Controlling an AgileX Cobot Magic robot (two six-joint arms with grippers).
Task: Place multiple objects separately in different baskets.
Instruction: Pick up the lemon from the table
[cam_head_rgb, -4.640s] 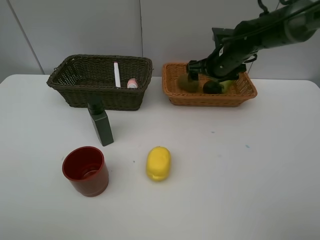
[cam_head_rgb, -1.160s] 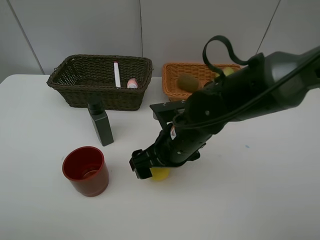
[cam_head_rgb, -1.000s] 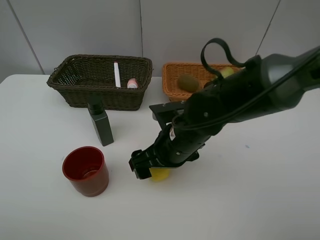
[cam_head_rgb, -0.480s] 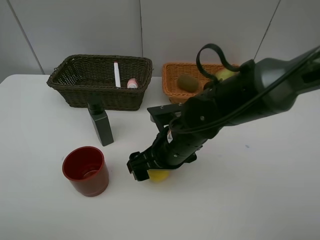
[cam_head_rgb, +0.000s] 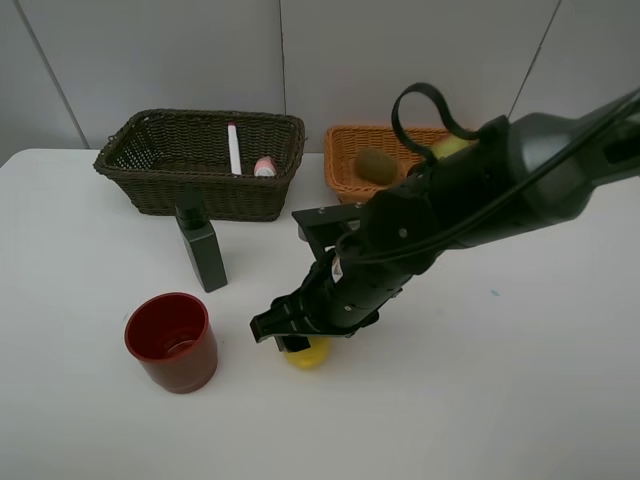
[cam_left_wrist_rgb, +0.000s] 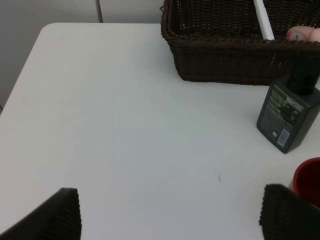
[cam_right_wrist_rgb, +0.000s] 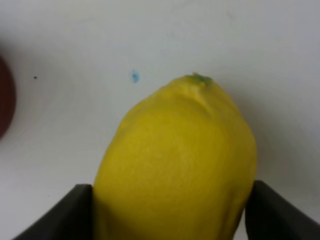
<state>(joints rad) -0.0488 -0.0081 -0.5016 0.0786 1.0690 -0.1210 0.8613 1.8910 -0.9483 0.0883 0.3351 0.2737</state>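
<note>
My right gripper (cam_head_rgb: 285, 335) is low in the centre of the high view. Its fingers press on both sides of the yellow lemon (cam_right_wrist_rgb: 175, 165). From above, my arm covers most of this fruit, and I cannot tell if it still rests on the white table (cam_head_rgb: 520, 390). My left gripper (cam_left_wrist_rgb: 170, 215) is spread wide with nothing between, and only its two tips show. The red cup (cam_head_rgb: 172, 342) stands at the lower left, with the dark green bottle (cam_head_rgb: 204, 250) above it. In the dark basket (cam_head_rgb: 200, 195) at the upper left lie the white marker (cam_head_rgb: 233, 148) and the pink bottle (cam_head_rgb: 264, 166), which is half hidden by the rim. In the orange basket (cam_head_rgb: 345, 188) I see the kiwi (cam_head_rgb: 374, 164) and part of the pear (cam_head_rgb: 448, 146); my arm hides the rest.
</note>
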